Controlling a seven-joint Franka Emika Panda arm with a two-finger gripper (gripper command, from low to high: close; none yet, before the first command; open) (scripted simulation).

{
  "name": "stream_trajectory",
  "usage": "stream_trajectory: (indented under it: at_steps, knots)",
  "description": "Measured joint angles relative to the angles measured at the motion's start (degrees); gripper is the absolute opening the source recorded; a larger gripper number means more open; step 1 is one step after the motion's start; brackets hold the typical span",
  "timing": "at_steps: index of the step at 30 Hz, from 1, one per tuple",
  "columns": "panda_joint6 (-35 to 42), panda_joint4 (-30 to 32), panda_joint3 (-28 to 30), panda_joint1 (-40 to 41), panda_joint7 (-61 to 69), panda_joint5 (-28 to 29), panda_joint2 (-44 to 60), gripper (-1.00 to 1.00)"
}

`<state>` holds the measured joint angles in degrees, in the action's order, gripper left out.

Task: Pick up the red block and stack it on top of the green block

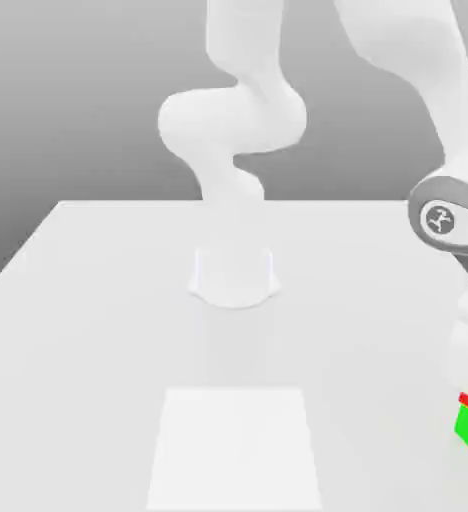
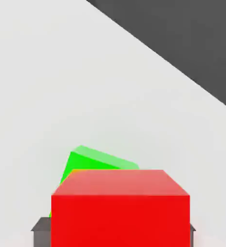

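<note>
Red block (image 2: 120,207) pinched between the gripper (image 2: 114,231) fingers, dark fingertips (image 2: 40,226) showing at either flank, sitting directly over the green block (image 2: 93,163) and twisted relative to it, at the table (image 1: 98,330) edge on the exterior view's right, arm (image 1: 448,120) above.

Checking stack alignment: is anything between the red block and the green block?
Nothing visible. In the hand view the red block overlaps the green block; the exterior view shows red directly atop green.
</note>
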<state>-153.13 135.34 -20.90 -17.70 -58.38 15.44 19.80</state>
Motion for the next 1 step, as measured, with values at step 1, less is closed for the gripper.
stream_trajectory:
  at_steps: [1]
  knots:
    - [0.0, 0.0, 0.0, 0.0, 0.0, 0.0, 0.0, 1.00]
